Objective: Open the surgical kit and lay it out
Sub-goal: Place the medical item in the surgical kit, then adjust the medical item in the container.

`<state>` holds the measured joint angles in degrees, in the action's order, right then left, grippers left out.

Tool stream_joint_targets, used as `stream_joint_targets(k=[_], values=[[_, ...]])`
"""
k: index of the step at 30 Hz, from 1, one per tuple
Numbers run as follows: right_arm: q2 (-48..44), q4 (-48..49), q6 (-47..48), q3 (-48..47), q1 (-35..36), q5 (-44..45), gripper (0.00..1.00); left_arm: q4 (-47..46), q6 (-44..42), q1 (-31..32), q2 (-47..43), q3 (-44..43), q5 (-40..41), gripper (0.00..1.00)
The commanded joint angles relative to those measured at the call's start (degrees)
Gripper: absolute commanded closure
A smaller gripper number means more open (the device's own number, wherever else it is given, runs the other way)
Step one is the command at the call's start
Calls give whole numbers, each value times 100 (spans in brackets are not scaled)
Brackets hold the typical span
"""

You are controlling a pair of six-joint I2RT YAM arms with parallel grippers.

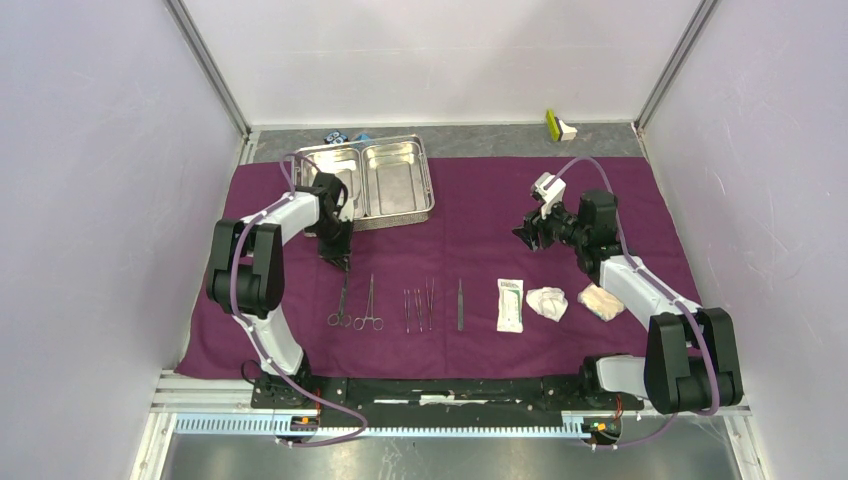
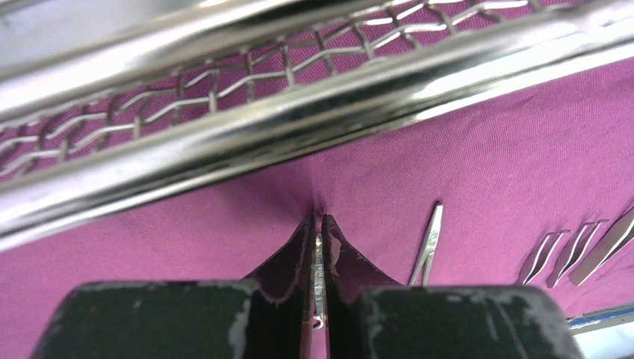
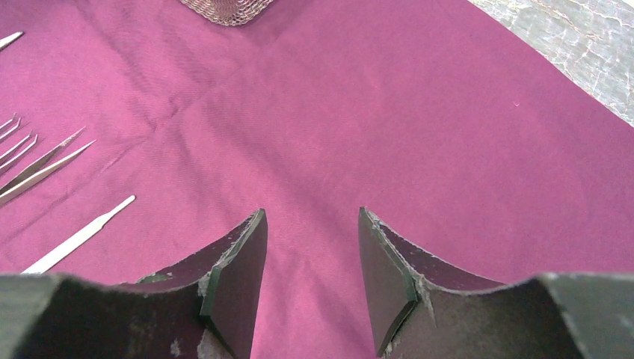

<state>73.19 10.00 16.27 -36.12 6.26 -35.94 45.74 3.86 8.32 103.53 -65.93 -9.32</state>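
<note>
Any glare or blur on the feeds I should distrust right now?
Left wrist: the steel tray looms close, soft-focused and streaked with glare, while the purple cloth beyond is sharp. Right wrist: even light, cloth crisp, the right gripper softer toward its base. Top external: evenly lit, mild sheen inside the tray.

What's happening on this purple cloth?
Two robot arms are laying out a surgical kit on the purple cloth. In a row lie forceps, tweezers, a white packet and gauze wads, the steel tray behind. The left hand is pinched almost shut on a thin metal sliver, apparently the leftmost forceps' tip. The right hand hovers open and empty.
</note>
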Motion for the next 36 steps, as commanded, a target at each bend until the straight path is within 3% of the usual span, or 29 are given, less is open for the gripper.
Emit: stream_joint_targets(k=[1,36], values=[[37,187,69,0,-23,-22,45,5,-239,-41,-45,50,-54,88],[64,195,60,7,-21,-47,46,68,-257,-48,-317,126,-4,91]])
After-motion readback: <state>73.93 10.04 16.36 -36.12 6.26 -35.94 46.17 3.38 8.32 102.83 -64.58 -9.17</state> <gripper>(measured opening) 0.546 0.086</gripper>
